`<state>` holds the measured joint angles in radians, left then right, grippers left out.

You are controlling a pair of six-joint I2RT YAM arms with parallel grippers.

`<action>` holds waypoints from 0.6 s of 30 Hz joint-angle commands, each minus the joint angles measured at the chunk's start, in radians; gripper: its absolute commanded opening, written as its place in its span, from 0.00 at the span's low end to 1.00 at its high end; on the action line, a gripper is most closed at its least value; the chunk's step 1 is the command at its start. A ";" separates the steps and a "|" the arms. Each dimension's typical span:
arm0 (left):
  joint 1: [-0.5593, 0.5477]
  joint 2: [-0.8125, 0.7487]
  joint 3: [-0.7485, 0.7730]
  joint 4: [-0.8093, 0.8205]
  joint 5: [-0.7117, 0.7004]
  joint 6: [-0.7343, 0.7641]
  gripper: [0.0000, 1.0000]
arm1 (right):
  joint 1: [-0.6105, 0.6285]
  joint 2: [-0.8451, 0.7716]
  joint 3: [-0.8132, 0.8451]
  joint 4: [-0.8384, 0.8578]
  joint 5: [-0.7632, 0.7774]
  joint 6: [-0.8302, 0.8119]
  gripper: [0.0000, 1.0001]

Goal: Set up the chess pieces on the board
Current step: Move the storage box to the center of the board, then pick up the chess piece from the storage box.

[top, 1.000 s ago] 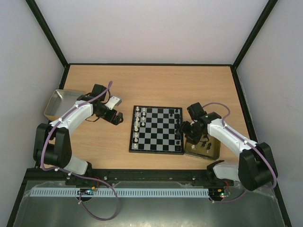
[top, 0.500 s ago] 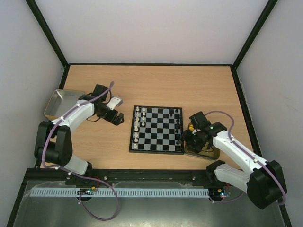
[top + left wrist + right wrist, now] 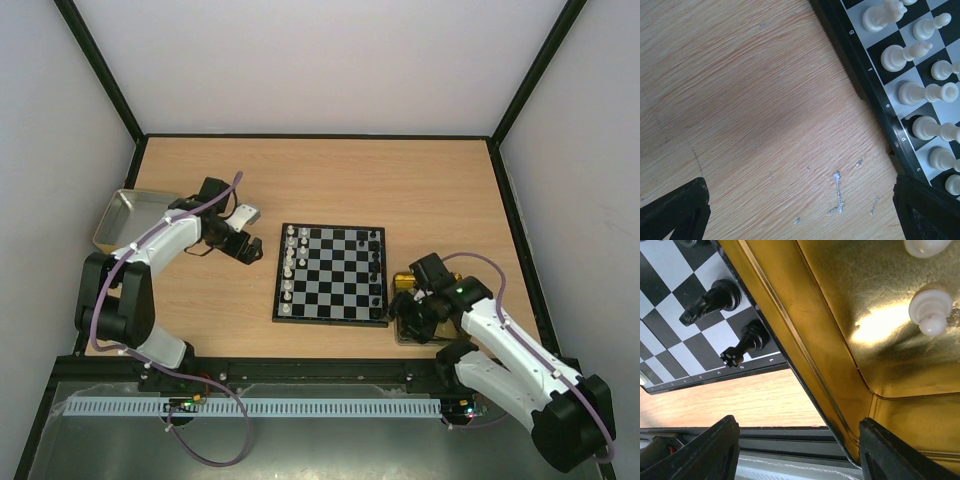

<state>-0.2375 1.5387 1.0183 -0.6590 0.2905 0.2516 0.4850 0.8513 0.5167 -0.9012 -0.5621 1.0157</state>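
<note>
Top external view.

Student: Where is the board (image 3: 330, 272), and how is it filled?

Tutor: It lies in the middle of the desk (image 3: 330, 180). White chess pieces (image 3: 291, 265) stand along its left side, and black chess pieces (image 3: 377, 262) stand along its right edge. The gold tin (image 3: 403, 281) lies just beside that right edge. The right wrist view shows two loose white pieces (image 3: 929, 310) inside the tin.

Student: And the fingers?

Tutor: The right gripper (image 3: 412, 312) hangs over the tin. Its fingers (image 3: 695, 452) are spread wide with nothing between them. The left gripper (image 3: 242, 250) is over bare desk just left of the board, between the board and the silver tray (image 3: 125, 215). Its fingers (image 3: 675, 210) are also wide apart and empty.
</note>
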 commanded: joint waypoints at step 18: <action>-0.020 -0.002 0.014 -0.011 -0.012 -0.014 0.99 | 0.007 0.291 0.373 -0.277 0.460 -0.088 0.42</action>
<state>-0.2523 1.5391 1.0183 -0.6575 0.2863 0.2485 0.4862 1.0935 0.9081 -1.1297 -0.2047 0.9634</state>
